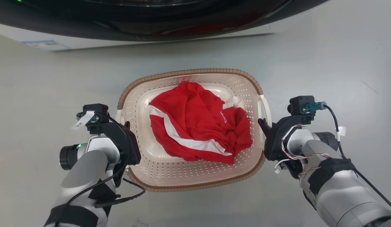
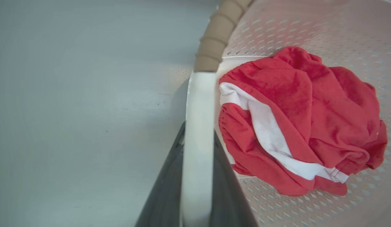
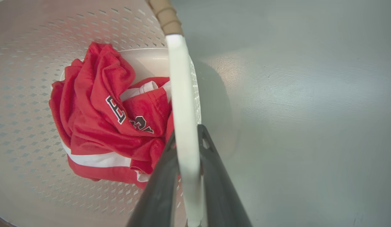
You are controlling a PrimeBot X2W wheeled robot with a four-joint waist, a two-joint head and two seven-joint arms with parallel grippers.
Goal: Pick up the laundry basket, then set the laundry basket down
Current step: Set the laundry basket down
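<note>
Two grippers are closed on the load, one at each short end. Starting at my left, the left gripper [image 2: 198, 135] is clenched on the left handle [image 2: 198, 104]. In its wrist view I see a dark finger pressed against each side of the white strap, just below where the brown rim begins.

Next comes the laundry basket [image 1: 195, 72] itself, in the middle of the head view between the two arms. Its mouth faces straight up at me. Its long axis runs left to right across my front, with the handles on the short ends and the long sides towards me and away from me. I cannot tell whether its base is touching the ground. Inside lies a crumpled red garment [image 1: 195, 123] with a white band, bunched over the middle of the bottom and towards the right wall. The right wrist view shows dark lettering on it.

On the right, the right gripper [image 3: 186, 135] grips the right handle [image 3: 182, 88] the same way, one finger on each side of the strap.

Under everything is a plain pale grey floor [image 1: 40, 94], smooth, with a soft sheen. At the floor's far edge stands a washing machine [image 1: 151, 19], with a white body and a dark glossy curved door. The basket's far long side is near it but clearly apart from it.
</note>
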